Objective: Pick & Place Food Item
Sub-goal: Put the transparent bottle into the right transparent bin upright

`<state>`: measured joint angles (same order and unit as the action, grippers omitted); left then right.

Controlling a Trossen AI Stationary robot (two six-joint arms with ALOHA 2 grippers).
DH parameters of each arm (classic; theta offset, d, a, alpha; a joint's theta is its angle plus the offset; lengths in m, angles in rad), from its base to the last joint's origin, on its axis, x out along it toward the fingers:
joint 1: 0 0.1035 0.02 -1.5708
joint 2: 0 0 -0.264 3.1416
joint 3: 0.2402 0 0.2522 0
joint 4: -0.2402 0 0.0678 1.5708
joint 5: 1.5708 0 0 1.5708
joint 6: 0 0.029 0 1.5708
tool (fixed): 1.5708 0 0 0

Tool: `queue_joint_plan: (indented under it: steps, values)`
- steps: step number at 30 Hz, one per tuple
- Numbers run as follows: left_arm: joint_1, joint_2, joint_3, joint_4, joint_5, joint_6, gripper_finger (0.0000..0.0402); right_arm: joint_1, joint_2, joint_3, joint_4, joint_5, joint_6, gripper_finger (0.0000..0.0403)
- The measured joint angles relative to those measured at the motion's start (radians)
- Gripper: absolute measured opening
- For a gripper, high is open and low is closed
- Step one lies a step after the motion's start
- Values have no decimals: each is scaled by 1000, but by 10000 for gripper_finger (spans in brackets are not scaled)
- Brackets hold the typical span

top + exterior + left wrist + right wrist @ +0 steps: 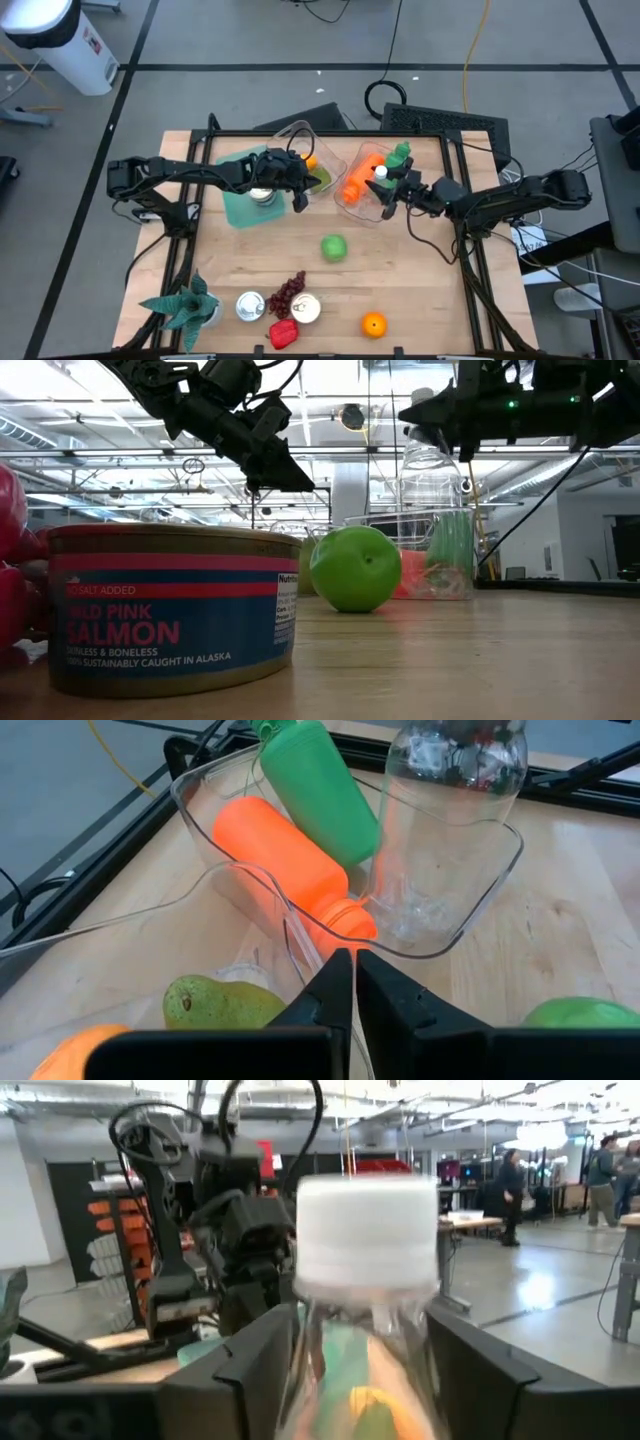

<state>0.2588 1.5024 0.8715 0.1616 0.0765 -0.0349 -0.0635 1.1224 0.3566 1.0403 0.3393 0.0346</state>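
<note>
- Far left on my overhead feed, at the front of the table, I see a small plant (185, 306), a tin (250, 305), a bunch of dark grapes (288, 293) and a red pepper (283, 334).
- A salmon can (172, 610) fills the left of my low feed, lying close to that camera.
- The left gripper (299, 196) hangs over the near edge of the left clear bin (300, 135) — its fingers (335, 988) are pressed together with nothing between them.
- That left bin holds a yellow-green pear (222, 1004) and something orange (75, 1052), and a teal plate (245, 190) with a tin on it lies beside the bin.
- A green apple (334, 247) lies on bare wood toward the middle of the table, between the two arms and apart from both.
- An orange (374, 324) sits near the front edge.
- The right clear bin (490, 905) holds an orange bottle (285, 855) and a green bottle (318, 795) lying side by side and touching.
- The right gripper (384, 190) is over that bin, pinching a clear plastic bottle (365, 1295) with a white cap just below its neck — the bottle stands upright inside the bin.
- People stand far back in the room behind the right wrist camera's bottle.
</note>
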Motion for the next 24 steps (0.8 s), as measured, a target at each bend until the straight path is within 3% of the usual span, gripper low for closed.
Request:
queue_joint_plan:
  steps: [15, 24]
  values:
    - [0, 0, 0, -3, 2, -2, 31, 0, -6, -1, 35, -3, -3, 278]
    - [0, 1, 0, -11, 2, -2, 31, 0, -112, 2, -47, -29, 0, 318]
